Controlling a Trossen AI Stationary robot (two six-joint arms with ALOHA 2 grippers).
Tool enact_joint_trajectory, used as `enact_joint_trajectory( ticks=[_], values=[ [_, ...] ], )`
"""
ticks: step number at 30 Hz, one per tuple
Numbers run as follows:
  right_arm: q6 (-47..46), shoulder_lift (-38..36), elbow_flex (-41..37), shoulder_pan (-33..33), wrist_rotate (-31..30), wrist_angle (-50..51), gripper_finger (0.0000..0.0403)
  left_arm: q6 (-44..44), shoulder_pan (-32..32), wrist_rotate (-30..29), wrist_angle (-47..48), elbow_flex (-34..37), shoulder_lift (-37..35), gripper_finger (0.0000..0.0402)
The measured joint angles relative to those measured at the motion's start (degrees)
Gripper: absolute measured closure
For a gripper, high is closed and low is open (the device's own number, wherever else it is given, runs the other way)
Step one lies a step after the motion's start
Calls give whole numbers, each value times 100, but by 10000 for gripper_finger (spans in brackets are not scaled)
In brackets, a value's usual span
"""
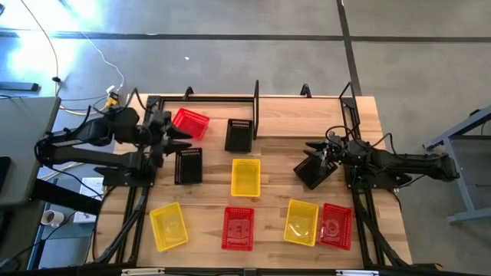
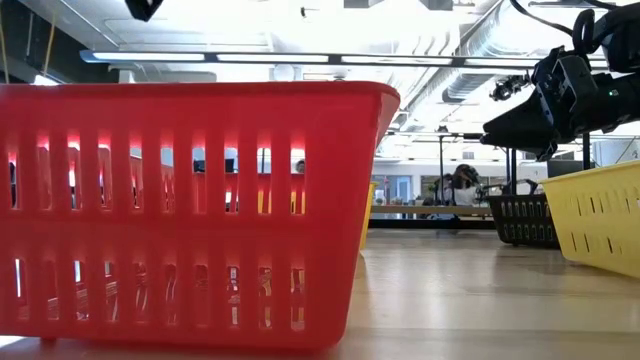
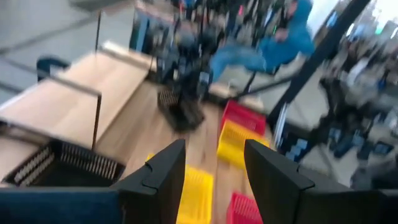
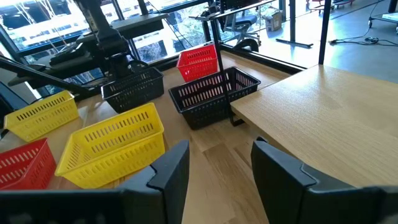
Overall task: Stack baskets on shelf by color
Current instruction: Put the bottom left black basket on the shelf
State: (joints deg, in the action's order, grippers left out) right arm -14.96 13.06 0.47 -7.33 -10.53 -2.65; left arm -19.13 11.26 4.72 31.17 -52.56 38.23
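1. fingers of the left gripper [image 3: 214, 180] stand spread with nothing between them; the right gripper [image 4: 214, 171] is part open too, and also empty.
2. left gripper hangs near the tabletop's left edge toward the far side, between a red basket [image 1: 189, 122] and a black basket [image 1: 189, 165]. right gripper hangs near the right edge, next to a dark basket [image 1: 314, 172] that looks black; whether they touch i cannot tell.
3. shelf [image 1: 207, 98] runs along the far edge of the tabletop. nothing looks properly stacked on it yet. a black basket [image 1: 239, 135] sits just left of it, and the red one lies flat further left.
4. loose baskets: 1 yellow [image 1: 245, 177] at the middle, and 4 along the near edge: yellow [image 1: 168, 226], red [image 1: 238, 228], yellow [image 1: 301, 222], red [image 1: 335, 225]. the last 2 sit tight together.
5. risks, as i judge them:
   - the red basket could tip or slide if the left gripper brushes it while going for the black one.
   - the mesh sides are thin and slippery, so a shallow pinch on a rim could let a basket swing or drop.
   - the shelf's thin posts could catch a basket's corner on the way in.
   - pulling 1 of the touching pair at the near right corner may drag its neighbour off the edge.
   - mixed colours in 1 stack would spoil the sort.
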Motion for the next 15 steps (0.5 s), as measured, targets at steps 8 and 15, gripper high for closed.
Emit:
enact_joint_trajectory(
  ticks=[8, 15],
  values=[
    [0, 0, 0, -2, -1, 1, 245, 286, -265, 23, 1486, -272, 552, 247],
    [0, -2, 0, -2, 0, 1, 245, 195, -825, -108, 2312, -275, 1163, 248]
  ],
)
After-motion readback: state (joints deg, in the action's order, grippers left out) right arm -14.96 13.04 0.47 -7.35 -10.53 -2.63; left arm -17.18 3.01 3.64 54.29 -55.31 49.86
